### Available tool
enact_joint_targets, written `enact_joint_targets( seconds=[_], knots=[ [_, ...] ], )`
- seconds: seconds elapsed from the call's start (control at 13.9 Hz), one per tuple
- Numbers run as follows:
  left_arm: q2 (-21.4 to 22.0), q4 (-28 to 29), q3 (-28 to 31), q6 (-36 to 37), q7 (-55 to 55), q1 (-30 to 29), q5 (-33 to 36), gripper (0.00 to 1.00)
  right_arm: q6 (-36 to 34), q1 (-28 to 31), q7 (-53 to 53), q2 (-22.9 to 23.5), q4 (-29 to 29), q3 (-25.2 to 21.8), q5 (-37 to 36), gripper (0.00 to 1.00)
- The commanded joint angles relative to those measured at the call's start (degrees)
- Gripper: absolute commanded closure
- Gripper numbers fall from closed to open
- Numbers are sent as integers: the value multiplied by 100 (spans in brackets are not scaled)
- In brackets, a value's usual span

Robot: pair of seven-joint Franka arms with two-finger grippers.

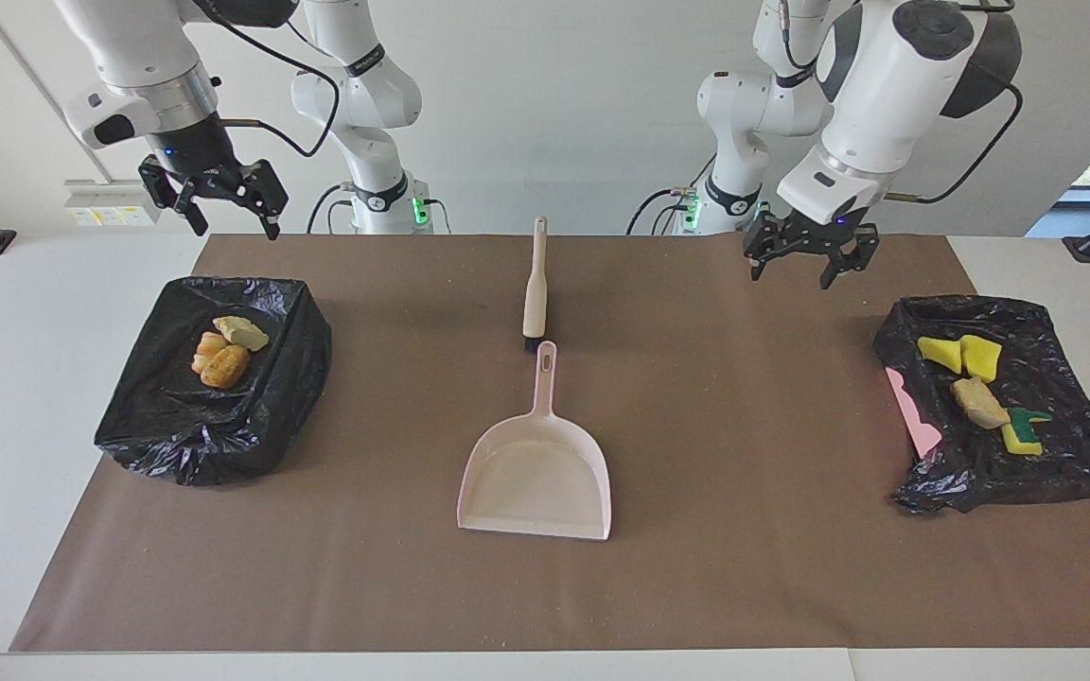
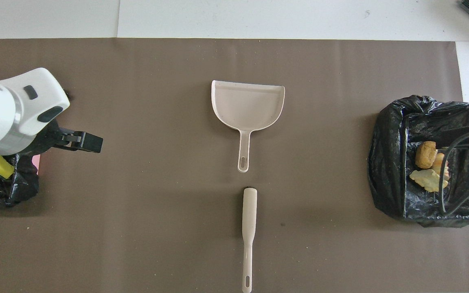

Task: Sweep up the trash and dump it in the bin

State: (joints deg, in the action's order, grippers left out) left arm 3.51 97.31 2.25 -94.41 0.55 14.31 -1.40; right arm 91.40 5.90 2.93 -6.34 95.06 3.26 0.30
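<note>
The trash sits in two black-lined bins at either end of the tabletop: golden-brown bread-like lumps in the bin toward the right arm's end, and yellow sponge chunks, a pale lump and a green-sided piece in the bin toward the left arm's end. No scrap of that size shows loose on the brown mat; only fine specks dot it.

At the middle of the mat lies the pale pink dustpan, flat and empty, its handle pointing toward the robots. The brush lies just nearer the robots, in line with the handle and apart from it.

The left end effector hangs in the air with fingers spread and nothing between them, beside the sponge bin rather than over it. The right end effector hangs likewise spread and empty, near the bread bin's robot-side edge.

By the look of it, the sweeping and dumping are finished: tools set down, bins filled, the right arm waiting clear while the left moves. Nothing appears left to collect.
</note>
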Motion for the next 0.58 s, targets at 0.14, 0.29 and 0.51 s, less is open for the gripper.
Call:
enact_joint_targets(
  seconds=[0.14,0.29,0.51],
  knots=[
    [72,-1001,-67,1011,-818,-656,122,0,10,7,-65,-16,-5,8,-12,0],
    [-148,-1318,-32,1336,-828,-798,70,0,18,7,-65,-8,-5,-1,-12,0],
    [-482,-1986,-14,1758,-942,-868,96,0,10,7,-47,-7,-5,-9,-73,0]
  ],
)
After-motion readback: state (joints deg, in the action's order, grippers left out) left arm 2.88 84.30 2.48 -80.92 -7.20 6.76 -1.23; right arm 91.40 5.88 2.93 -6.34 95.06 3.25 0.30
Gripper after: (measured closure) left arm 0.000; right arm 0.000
